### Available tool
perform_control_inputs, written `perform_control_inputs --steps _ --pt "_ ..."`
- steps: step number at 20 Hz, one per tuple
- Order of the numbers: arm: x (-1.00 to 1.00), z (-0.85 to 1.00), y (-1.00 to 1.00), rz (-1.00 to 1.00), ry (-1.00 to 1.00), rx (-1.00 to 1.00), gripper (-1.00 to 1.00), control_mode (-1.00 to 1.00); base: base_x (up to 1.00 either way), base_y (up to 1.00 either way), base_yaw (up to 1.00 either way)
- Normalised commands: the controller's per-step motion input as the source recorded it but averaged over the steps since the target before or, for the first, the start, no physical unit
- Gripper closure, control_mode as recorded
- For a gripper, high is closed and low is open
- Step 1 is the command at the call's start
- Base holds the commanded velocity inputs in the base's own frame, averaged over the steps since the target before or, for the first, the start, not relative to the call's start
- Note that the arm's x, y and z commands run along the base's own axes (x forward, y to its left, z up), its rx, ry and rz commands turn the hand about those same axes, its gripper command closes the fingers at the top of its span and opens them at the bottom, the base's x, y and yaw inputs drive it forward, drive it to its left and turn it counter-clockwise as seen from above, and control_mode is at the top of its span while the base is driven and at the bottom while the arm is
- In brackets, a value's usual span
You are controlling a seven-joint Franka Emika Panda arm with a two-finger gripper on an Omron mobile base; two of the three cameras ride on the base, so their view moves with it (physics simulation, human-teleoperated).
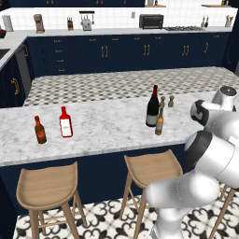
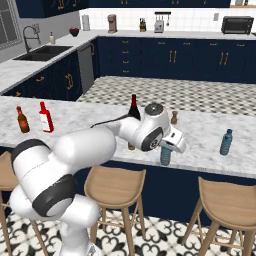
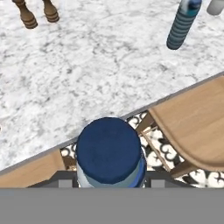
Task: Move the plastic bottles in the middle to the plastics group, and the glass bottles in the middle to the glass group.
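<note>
My gripper (image 2: 168,148) is shut on the small light-blue plastic bottle (image 2: 165,156), which hangs upright over the counter's front edge. Its dark blue cap (image 3: 109,148) sits between my fingertips in the hand view. The plastics group's blue bottle (image 2: 226,142) (image 3: 181,24) stands on the counter farther right. In the middle, the tall dark wine bottle (image 1: 152,106) (image 2: 133,106) and the slim amber bottle (image 1: 159,122) stand side by side. The glass group stands at the left: a brown bottle (image 1: 40,130) (image 2: 22,120) and a flat red bottle (image 1: 66,122) (image 2: 46,117).
Two wooden grinders (image 1: 166,101) (image 3: 38,13) stand behind the wine bottle. Wooden stools (image 2: 116,186) (image 2: 226,202) sit under the marble counter's front edge (image 2: 215,172); the held bottle is at the gap between two stool seats.
</note>
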Motion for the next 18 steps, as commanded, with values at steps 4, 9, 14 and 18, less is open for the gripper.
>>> perform_control_inputs --steps 4,9,14,18 --pt "0.24 -0.04 -0.25 0.00 -0.07 -0.01 1.00 -1.00 0.00 0.00 0.00" --pt "0.17 0.10 -0.44 0.00 0.00 0.00 1.00 -1.00 0.00 0.00 0.00" --pt "0.05 0.19 -0.48 0.00 0.00 0.00 1.00 -1.00 0.00 0.00 0.00" --pt "0.15 0.20 -0.48 0.00 0.00 0.00 1.00 -1.00 0.00 0.00 0.00"
